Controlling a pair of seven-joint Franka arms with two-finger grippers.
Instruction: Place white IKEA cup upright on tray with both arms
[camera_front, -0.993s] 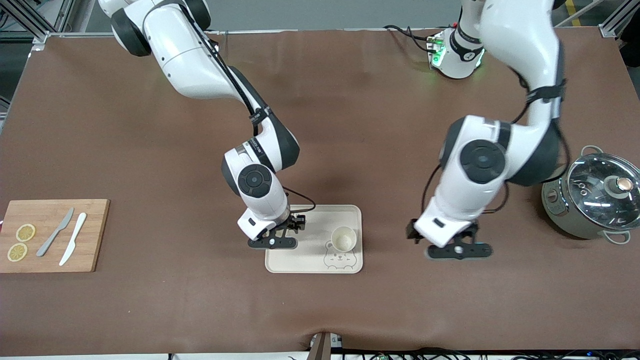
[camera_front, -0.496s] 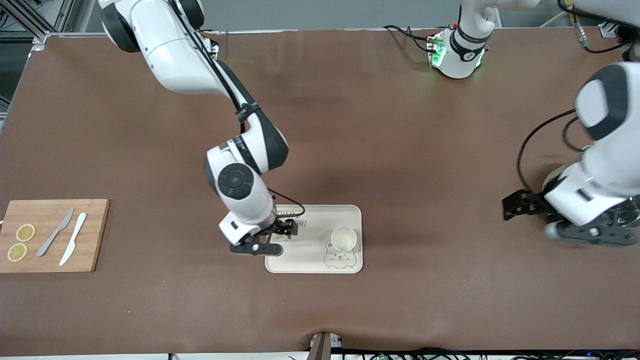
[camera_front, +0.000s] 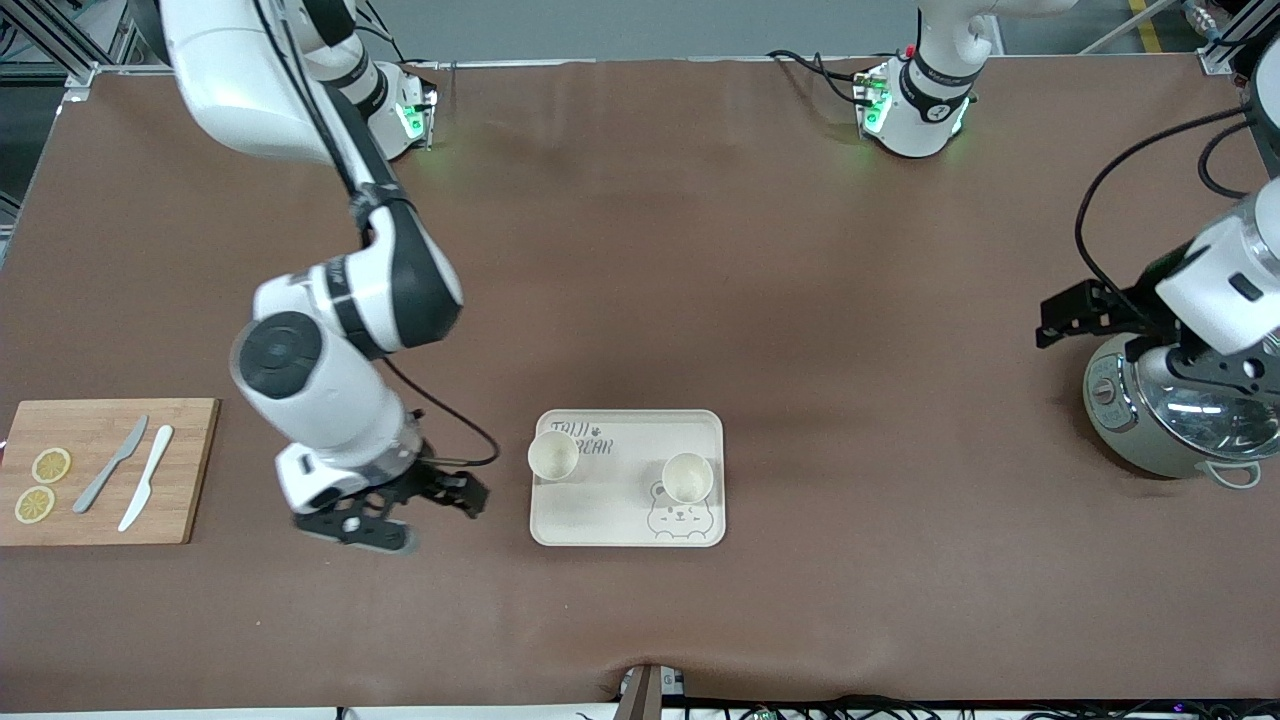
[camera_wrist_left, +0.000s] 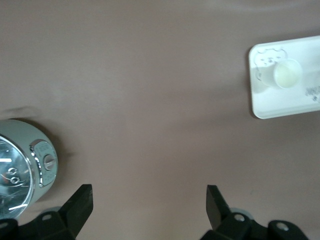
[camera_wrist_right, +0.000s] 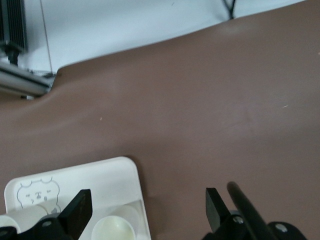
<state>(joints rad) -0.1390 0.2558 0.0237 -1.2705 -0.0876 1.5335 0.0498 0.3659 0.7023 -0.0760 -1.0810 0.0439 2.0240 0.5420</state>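
Observation:
The cream tray (camera_front: 620, 505) with the bear drawing lies near the table's middle. Two white cups stand upright on it: one (camera_front: 553, 454) at the edge toward the right arm's end, the other (camera_front: 687, 477) by the bear face. My right gripper (camera_front: 462, 492) is open and empty, over the bare table between the tray and the cutting board. Its wrist view shows the tray (camera_wrist_right: 100, 185) and the near cup (camera_wrist_right: 114, 230) beside the open gripper (camera_wrist_right: 147, 207). My left gripper (camera_front: 1065, 318) is open and empty, up beside the pot. Its view (camera_wrist_left: 148, 200) shows the tray (camera_wrist_left: 280, 106) and a cup (camera_wrist_left: 286, 75) well off.
A wooden cutting board (camera_front: 190, 470) with two lemon slices (camera_front: 40, 485) and two knives (camera_front: 130, 475) lies at the right arm's end. A steel pot with a glass lid (camera_front: 1190, 410) stands at the left arm's end, also in the left wrist view (camera_wrist_left: 20, 165).
The right gripper has drawn off the tray toward the cutting board, uncovering a cup standing at the tray's edge. The left gripper has moved from beside the tray to the pot.

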